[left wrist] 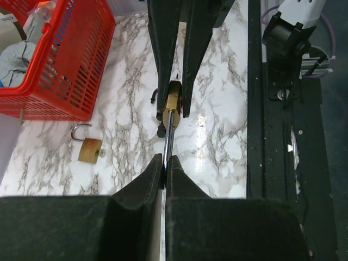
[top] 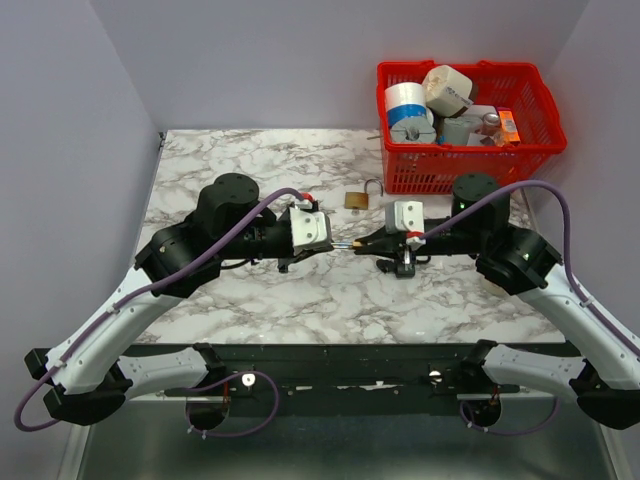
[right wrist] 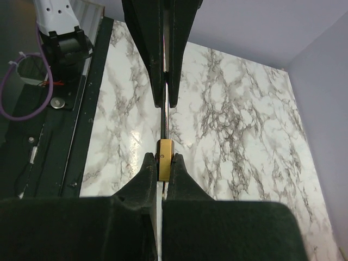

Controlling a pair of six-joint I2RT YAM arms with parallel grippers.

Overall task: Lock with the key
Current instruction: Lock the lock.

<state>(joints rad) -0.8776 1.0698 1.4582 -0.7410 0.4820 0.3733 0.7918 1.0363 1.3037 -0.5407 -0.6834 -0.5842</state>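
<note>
A small brass padlock (left wrist: pixel 173 99) is held edge-on above the table between the two arms; it also shows in the right wrist view (right wrist: pixel 164 152). My right gripper (right wrist: pixel 163 161) is shut on its brass body. My left gripper (left wrist: pixel 165 161) is shut on the steel shackle (left wrist: pixel 169 133), which runs straight from the body to its fingertips. In the top view the left gripper (top: pixel 337 243) and right gripper (top: pixel 363 243) meet tip to tip. The key (top: pixel 403 265), a bunch with black heads, lies on the table below the right gripper.
A second brass padlock (top: pixel 360 198) lies on the marble table (top: pixel 250 160) behind the grippers, shackle open; it also shows in the left wrist view (left wrist: pixel 89 149). A red basket (top: pixel 520 150) of assorted items stands at the back right.
</note>
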